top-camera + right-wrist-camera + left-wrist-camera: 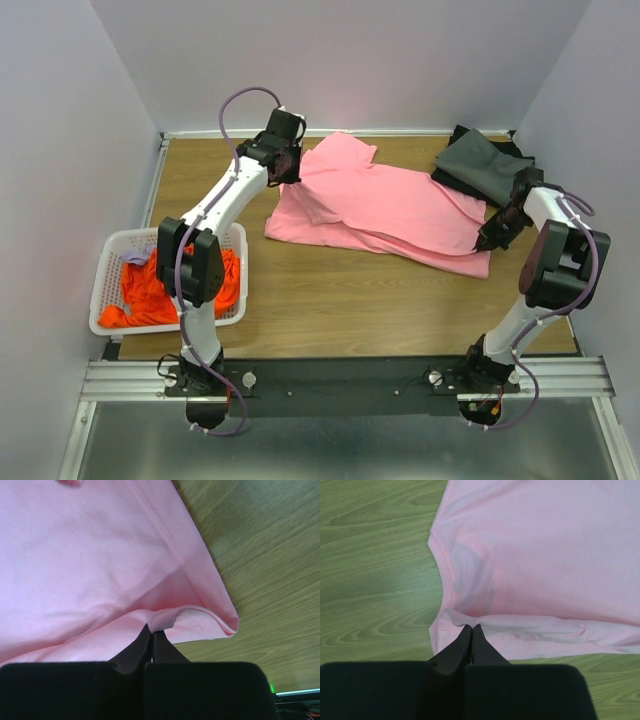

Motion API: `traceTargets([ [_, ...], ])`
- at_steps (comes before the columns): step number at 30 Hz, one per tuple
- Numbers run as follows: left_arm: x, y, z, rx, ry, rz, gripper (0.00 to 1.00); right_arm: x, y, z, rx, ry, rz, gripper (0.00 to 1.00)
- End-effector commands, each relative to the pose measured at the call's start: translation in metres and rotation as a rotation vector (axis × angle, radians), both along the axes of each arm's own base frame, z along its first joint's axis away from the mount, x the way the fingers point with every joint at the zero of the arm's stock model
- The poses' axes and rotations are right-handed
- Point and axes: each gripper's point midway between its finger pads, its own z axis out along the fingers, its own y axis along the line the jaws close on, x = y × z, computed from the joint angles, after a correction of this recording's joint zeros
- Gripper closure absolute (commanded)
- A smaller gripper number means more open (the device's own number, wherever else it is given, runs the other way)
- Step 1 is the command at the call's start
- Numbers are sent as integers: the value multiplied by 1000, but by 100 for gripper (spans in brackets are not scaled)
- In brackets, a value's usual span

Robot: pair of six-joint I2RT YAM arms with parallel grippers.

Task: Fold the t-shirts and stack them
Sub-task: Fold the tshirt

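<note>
Close by on the left, a bright orange cloth t-shirt lies bunched up in a white plastic basket with slots. Further in, a light pink cloth t-shirt lies spread on the brown wooden table, and the left gripper and the right gripper each pinch a fold at its edge. In the far right corner sits a pile of dark grey cloth t-shirts.

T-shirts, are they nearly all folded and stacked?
Not yet. The dark grey shirt lies at the far right, looking folded. The left claw and right claw each pinch an edge of the pink shirt, spread part-folded on the table. The orange shirt sits crumpled in the basket, not yet folded.
</note>
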Motion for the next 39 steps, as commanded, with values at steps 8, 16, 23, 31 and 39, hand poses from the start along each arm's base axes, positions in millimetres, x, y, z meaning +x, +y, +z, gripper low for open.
traceTargets([
  [8, 11, -8, -8, 1, 33, -57, 100, 19, -14, 4, -64, -19, -33, 98],
  [16, 19, -12, -15, 4, 40, -61, 100, 26, -22, 3, -91, -18, -44, 98],
  [23, 29, -16, -17, -11, 37, -46, 100, 31, -24, 0, -93, -15, -49, 98],
  [31, 44, -17, -27, -47, 41, -9, 79, 38, -26, -3, -93, -23, -53, 97],
  [39, 34, -6, -22, -79, 34, 54, 2, 57, -23, 21, -72, -124, -8, 30],
])
